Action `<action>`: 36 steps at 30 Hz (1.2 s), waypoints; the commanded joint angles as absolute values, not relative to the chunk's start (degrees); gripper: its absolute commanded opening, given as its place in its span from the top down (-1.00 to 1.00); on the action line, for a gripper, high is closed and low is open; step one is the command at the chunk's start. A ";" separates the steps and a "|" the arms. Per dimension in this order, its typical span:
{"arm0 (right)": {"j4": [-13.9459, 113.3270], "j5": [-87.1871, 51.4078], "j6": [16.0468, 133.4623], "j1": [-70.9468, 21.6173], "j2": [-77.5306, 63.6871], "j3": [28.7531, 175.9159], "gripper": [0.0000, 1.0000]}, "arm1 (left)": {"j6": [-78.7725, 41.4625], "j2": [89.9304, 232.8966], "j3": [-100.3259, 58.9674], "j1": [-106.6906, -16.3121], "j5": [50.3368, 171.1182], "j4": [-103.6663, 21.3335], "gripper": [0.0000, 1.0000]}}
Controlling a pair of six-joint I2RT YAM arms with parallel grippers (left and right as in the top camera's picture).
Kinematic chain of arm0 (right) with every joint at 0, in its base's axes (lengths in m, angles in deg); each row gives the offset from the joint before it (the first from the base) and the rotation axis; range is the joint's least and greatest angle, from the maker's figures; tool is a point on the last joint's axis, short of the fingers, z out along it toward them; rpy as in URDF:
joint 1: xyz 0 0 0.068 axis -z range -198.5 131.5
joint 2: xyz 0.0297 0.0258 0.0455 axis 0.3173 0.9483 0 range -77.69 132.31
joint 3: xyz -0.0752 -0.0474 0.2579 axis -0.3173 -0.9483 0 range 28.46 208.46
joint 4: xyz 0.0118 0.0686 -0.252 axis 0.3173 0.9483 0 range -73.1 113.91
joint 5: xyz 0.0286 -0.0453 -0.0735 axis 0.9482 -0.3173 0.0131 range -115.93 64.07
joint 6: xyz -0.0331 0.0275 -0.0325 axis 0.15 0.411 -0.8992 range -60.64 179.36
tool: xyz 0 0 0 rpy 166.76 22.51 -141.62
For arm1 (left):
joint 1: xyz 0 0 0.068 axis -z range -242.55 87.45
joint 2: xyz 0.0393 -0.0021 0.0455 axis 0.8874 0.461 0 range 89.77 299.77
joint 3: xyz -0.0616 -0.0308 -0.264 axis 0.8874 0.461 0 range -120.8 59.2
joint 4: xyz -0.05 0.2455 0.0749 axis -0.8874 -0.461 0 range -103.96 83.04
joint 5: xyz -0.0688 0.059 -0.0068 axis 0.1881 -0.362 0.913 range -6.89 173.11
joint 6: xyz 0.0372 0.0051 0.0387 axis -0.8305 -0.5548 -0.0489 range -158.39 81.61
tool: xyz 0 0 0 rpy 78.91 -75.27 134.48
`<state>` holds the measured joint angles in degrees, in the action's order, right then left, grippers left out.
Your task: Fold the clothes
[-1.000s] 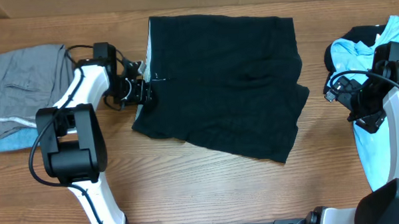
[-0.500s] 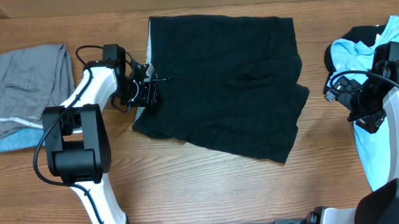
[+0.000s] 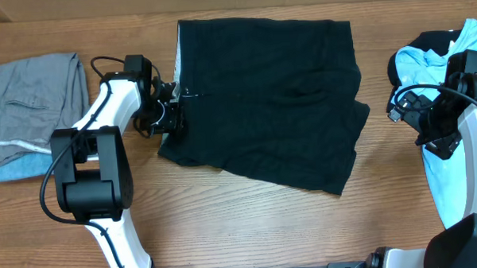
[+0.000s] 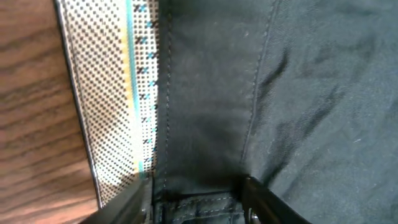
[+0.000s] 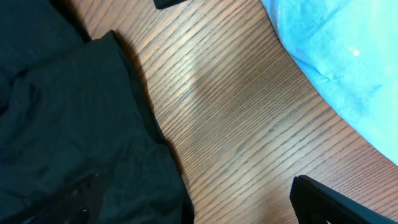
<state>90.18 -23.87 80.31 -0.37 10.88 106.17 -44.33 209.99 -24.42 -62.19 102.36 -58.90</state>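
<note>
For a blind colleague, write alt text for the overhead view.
Black shorts lie spread on a wooden table, the left gripper at their waistband edge. The right gripper hangs beside a light blue T-shirt; grey clothes lie far left.

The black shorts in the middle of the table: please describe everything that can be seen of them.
The black shorts are of plain, woven-looking fabric, spread flat on the wooden table, waist toward the left arm, leg openings to the right. The lower leg slants a little, and light creases show. At the waist the pale dotted inner waistband with teal and yellow stitching shows. The left gripper straddles this waist edge; whether it pinches it is unclear. Nothing else touches them.
</note>
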 commanded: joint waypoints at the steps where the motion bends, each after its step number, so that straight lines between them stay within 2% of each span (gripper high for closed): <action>1: 90.05 -24.61 80.57 -0.20 10.44 107.50 -1.00 | -43.50 210.41 -23.21 -62.39 105.92 -59.17 0.18; 4: 90.05 -24.61 80.57 -0.22 10.44 107.50 -1.00 | -43.50 210.41 -24.31 -62.76 111.36 -59.56 0.33; 11: 90.05 -24.61 80.57 -0.20 10.44 107.50 -1.00 | -43.50 210.38 -32.83 -63.00 112.74 -67.45 0.81; 15: 90.05 -24.61 80.57 -0.20 10.44 107.50 -1.00 | -43.50 210.41 -33.49 -63.33 112.54 -68.15 0.85; 19: 90.05 -24.61 80.57 -0.22 10.44 107.50 -1.00 | -43.50 210.41 -33.49 -63.28 112.54 -65.79 0.73; 23: 90.05 -24.61 80.57 -0.20 10.44 107.50 -1.00 | -43.06 210.41 -33.33 -63.28 110.84 -64.28 0.47; 25: 90.03 -24.63 80.57 -0.22 10.44 107.50 -1.00 | -41.97 210.41 -32.66 -63.28 108.65 -63.89 0.25; 32: 90.05 -24.63 80.57 -0.22 10.44 107.50 -1.00 | -41.68 210.41 -29.03 -63.33 107.71 -59.17 0.21; 34: 90.05 -24.63 80.57 -0.22 10.44 107.50 -1.00 | -38.36 210.41 -29.03 -63.33 105.50 -56.43 -0.01; 36: 90.03 -24.63 80.57 -0.20 10.44 107.50 -1.00 | -38.29 210.41 -29.03 -63.33 105.13 -54.49 -0.07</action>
